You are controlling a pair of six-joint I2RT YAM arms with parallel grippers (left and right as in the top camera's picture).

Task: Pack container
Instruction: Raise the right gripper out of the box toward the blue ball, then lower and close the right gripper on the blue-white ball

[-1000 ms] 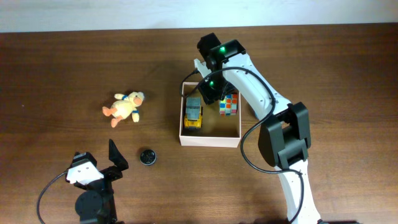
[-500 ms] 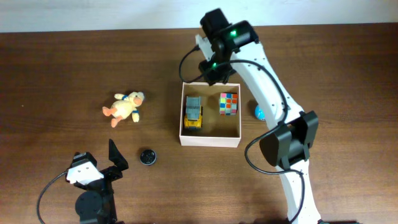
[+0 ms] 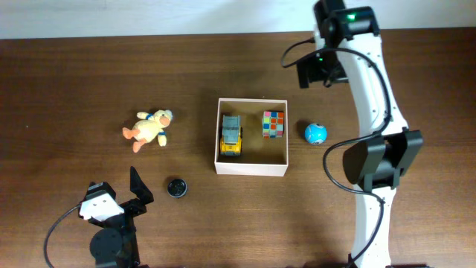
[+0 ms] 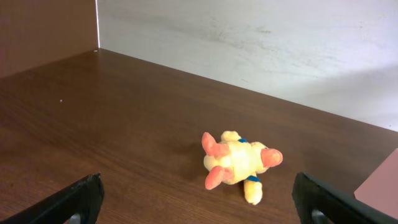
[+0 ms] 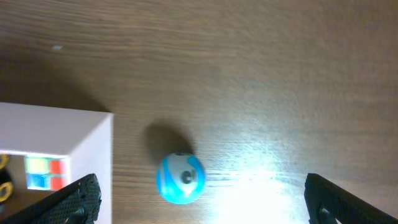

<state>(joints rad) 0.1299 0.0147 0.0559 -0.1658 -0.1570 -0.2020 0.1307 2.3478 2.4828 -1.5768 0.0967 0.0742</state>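
The container (image 3: 251,170), a square white-walled box, sits mid-table. Inside it lie a yellow toy truck (image 3: 232,135) and a colour cube (image 3: 274,124). A blue ball (image 3: 315,133) rests on the table just right of the box. My right gripper (image 3: 321,71) hovers beyond the ball, open and empty; its wrist view looks down on the ball (image 5: 180,179) and the container's corner (image 5: 62,124). A yellow plush duck (image 3: 149,129) lies to the box's left. My left gripper (image 4: 199,205) is open at the near left, the duck (image 4: 239,163) ahead of it.
A small black round object (image 3: 176,187) lies on the wood near my left arm. The pale back wall (image 4: 249,43) runs along the table's far edge.
My right gripper opened, left the colour cube inside the container, then lifted out and swung to the far right above the blue ball. The left arm has not moved.
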